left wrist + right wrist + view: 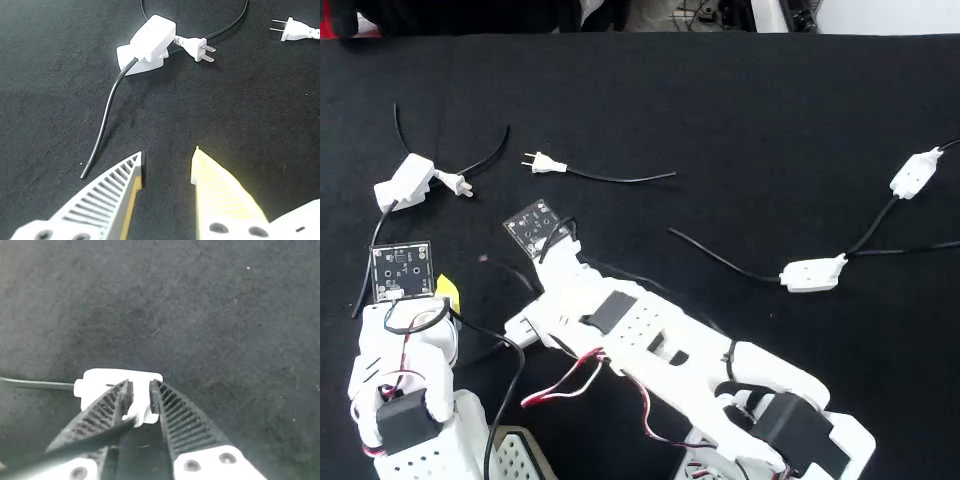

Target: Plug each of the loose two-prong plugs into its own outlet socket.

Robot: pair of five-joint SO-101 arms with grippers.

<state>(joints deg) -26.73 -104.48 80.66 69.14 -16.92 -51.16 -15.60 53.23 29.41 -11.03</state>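
Gripping the white plug (100,382) by its body, my right claw (140,387) holds it low over the table (225,315), ready, I judge, for carrying to a socket. My left claw (167,167) stands open, facing the outlet (147,45) and the loose plug (196,47) just beside it, probably the next pickup.

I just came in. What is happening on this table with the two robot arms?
The right claw is shut on a white connector on a black cable; plug or socket, I cannot tell. The left claw is open above the black table, facing a white socket with a loose two-prong plug beside it. A second plug lies loose too, so neither plug is in a socket yet.
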